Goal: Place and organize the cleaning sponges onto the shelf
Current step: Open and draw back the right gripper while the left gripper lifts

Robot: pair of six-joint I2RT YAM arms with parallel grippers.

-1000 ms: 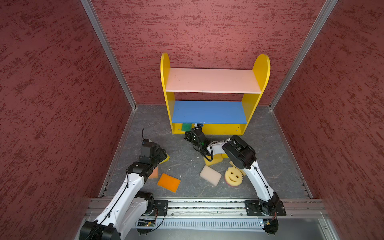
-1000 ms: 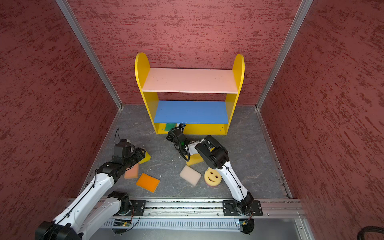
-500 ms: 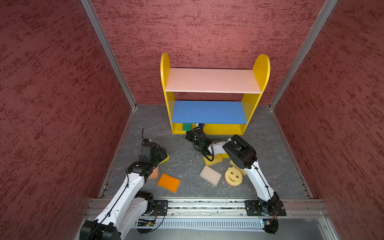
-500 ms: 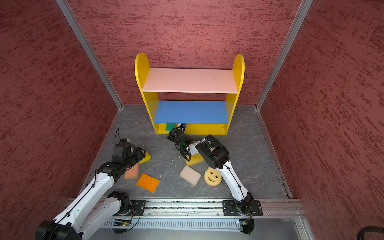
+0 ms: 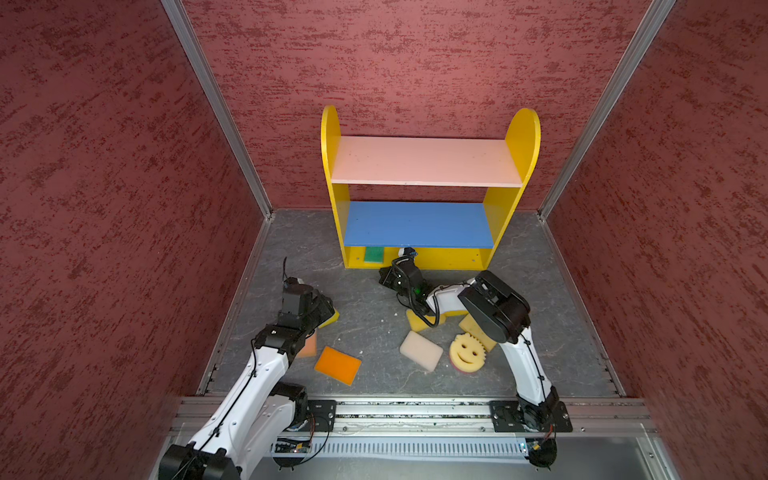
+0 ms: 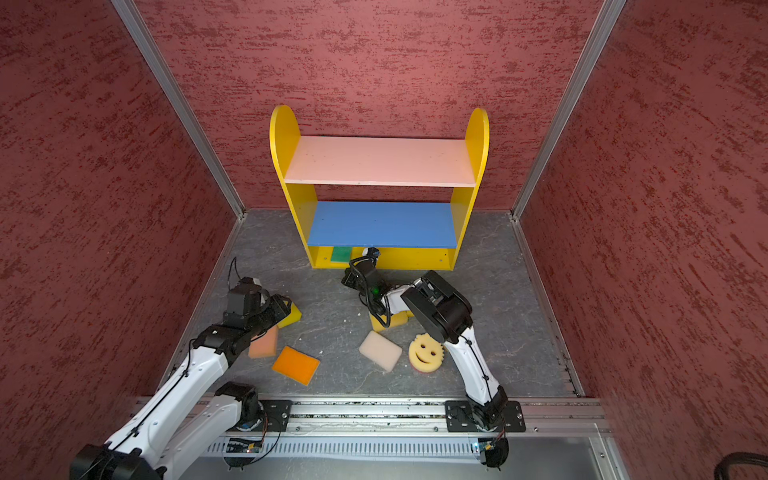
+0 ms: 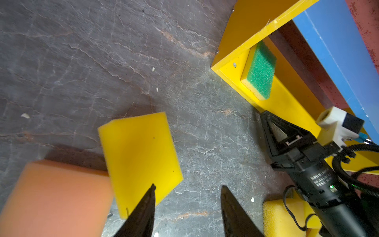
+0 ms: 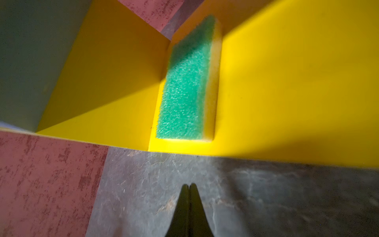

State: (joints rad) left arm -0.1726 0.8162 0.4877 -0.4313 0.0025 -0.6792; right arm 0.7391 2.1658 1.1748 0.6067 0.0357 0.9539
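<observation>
The shelf [image 5: 428, 160] stands against the back wall, and a green sponge [image 5: 374, 254] lies at the left end of its yellow bottom board [image 8: 287, 82]. My right gripper [image 8: 189, 185] is shut and empty, low over the floor just in front of that board, pointing at the green sponge [image 8: 184, 92]. My left gripper [image 7: 188, 187] is open over the floor, with one finger overlapping the edge of a yellow sponge [image 7: 139, 156] and nothing between the jaws. A peach sponge [image 7: 53, 201] lies beside the yellow one.
On the floor lie an orange sponge [image 5: 337, 365], a cream sponge [image 5: 420, 350] and a smiley-face sponge [image 5: 467, 352]. A golden sponge [image 5: 415, 321] sits under the right arm. Red walls close in on three sides, and a metal rail [image 5: 415, 409] runs along the front.
</observation>
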